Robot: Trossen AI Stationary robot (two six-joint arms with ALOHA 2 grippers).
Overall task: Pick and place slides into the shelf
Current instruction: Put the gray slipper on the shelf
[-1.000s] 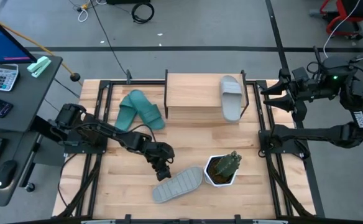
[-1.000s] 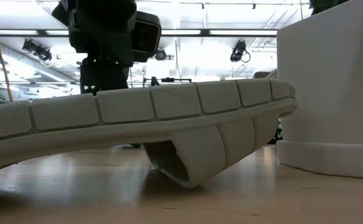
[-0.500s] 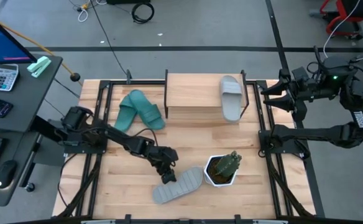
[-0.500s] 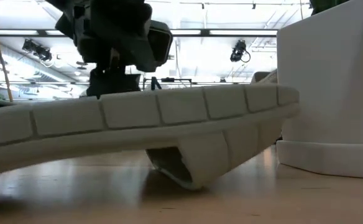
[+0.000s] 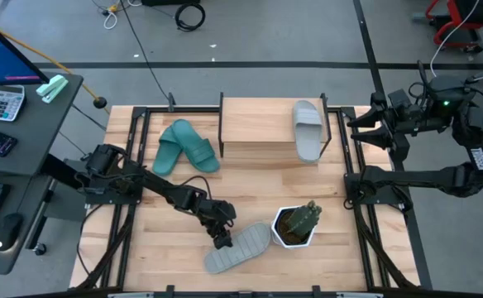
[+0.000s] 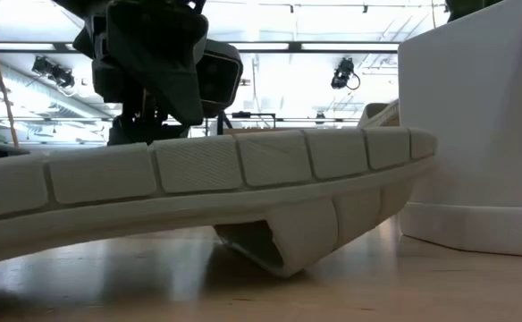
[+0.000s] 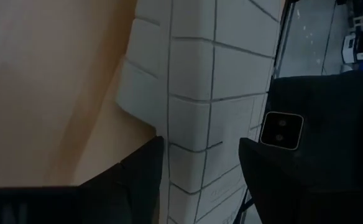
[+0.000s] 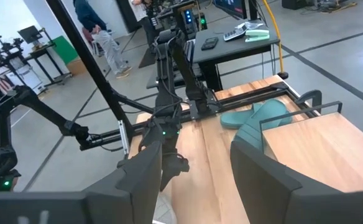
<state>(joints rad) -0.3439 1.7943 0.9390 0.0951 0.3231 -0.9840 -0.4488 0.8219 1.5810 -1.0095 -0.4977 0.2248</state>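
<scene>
The left gripper (image 5: 222,240) is set open at the long side edge of an upturned grey slide (image 5: 238,247) (sole up), beside the planter (image 5: 295,227). Bare table (image 5: 258,178) is left toward the shelf (image 5: 258,124).

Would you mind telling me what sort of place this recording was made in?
Probably a robotics lab or workshop: a wooden table flanked by two arms, a desk with a calculator beside it, a bare concrete floor with loose cables, and other arm rigs standing behind.
</scene>
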